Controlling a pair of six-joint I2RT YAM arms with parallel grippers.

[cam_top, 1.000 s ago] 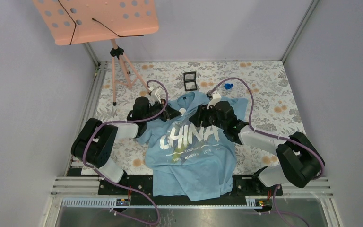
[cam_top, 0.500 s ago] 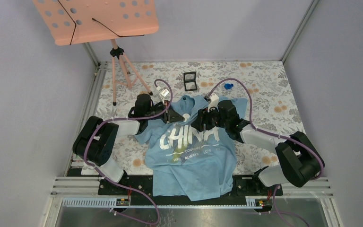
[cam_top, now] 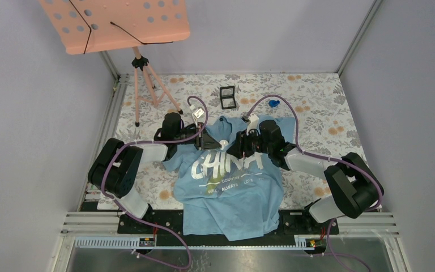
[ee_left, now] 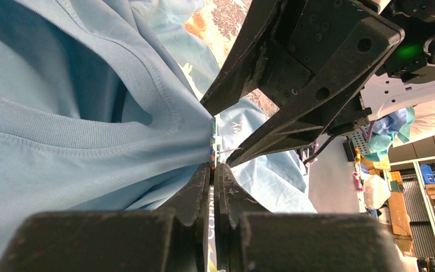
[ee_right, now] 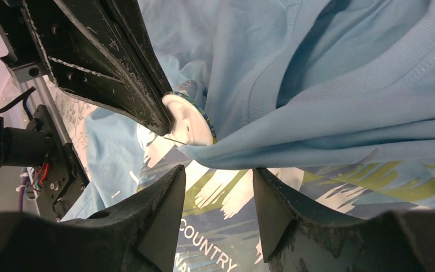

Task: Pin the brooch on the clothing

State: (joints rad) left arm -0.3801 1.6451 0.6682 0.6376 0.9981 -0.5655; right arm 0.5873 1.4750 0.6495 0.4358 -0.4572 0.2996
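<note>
Our left claw (ee_left: pixel 212 168) pinches the small round white-backed brooch (ee_right: pixel 187 119) against the light blue T-shirt (cam_top: pixel 232 198); our right claw (ee_right: pixel 218 173) is half open.

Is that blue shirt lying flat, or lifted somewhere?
Mostly spread flat, but lifted near the collar: the T-shirt fabric is drawn into a peak against the brooch that the left arm's fingers pinch.

Top external camera: high above the T-shirt (cam_top: pixel 229 187), looking down, distant. Wrist cameras: close at its collar (ee_left: pixel 90 136), on opposite sides, facing each other. All three views share the collar.
</note>
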